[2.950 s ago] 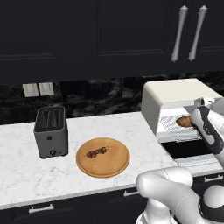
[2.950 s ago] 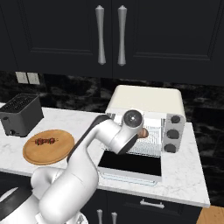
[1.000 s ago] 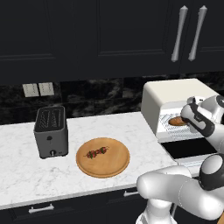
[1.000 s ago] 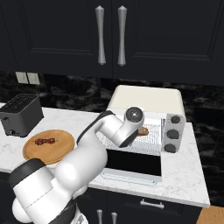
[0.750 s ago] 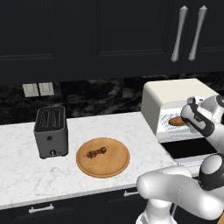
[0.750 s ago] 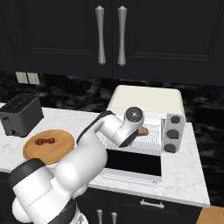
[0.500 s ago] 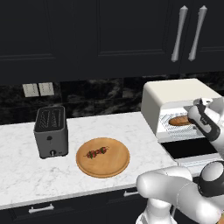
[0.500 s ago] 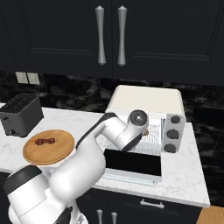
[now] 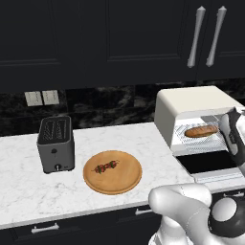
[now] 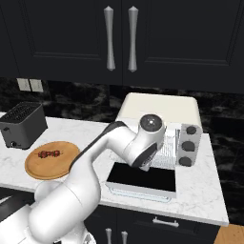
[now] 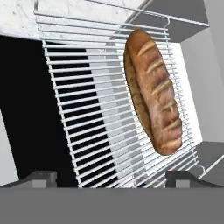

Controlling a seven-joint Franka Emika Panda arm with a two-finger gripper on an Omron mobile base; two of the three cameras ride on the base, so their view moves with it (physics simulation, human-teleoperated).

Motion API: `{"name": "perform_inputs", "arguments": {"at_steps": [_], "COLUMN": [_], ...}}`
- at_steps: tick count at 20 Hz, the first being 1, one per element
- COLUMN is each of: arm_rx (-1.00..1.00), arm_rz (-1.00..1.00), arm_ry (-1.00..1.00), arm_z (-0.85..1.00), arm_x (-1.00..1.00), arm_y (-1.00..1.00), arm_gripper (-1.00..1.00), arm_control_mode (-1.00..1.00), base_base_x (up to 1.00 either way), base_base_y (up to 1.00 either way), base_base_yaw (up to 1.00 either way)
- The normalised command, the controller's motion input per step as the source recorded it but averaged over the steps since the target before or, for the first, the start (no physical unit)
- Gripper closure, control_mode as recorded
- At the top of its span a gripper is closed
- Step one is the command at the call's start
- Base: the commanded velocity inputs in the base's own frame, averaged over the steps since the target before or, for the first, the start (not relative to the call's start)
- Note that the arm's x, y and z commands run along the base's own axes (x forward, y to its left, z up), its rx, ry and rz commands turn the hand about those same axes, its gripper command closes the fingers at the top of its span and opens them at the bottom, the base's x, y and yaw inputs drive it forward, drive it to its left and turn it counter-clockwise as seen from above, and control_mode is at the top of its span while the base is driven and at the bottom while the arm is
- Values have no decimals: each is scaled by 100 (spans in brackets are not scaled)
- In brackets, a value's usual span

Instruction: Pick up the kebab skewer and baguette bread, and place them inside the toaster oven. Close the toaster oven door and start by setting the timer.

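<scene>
1. The gripper [image 11: 111,177] is standing wide open at the mouth of the toaster oven [image 9: 191,106], gripping nothing, its two dark tips showing well apart.
2. The baguette bread [image 11: 153,91] is lying free on the wire rack [image 11: 87,109] inside, crusty, golden-brown, oblong and scored, probably just set there to toast.
3. The toaster oven door [image 10: 141,180] is hanging open, a flat dark glass panel, giving the arm access.
4. The kebab skewer [image 9: 106,166], a thin stick with red and green chunks, is waiting on the round wooden board [image 9: 113,172], well apart from the oven.
</scene>
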Motion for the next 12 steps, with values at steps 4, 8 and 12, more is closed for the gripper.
{"name": "perform_inputs", "arguments": {"at_steps": [4,8,12], "arm_rx": [6,15,10], "arm_rz": [-9,-4,0], "arm_ry": [38,34,28], "arm_z": [51,14,1], "arm_x": [-48,-55,-53], "arm_y": [44,67,95], "arm_gripper": [-100,-100,-100], "arm_control_mode": [-100,-100,-100], "base_base_x": [0,0,0], "base_base_y": [0,0,0], "base_base_yaw": [0,0,0]}}
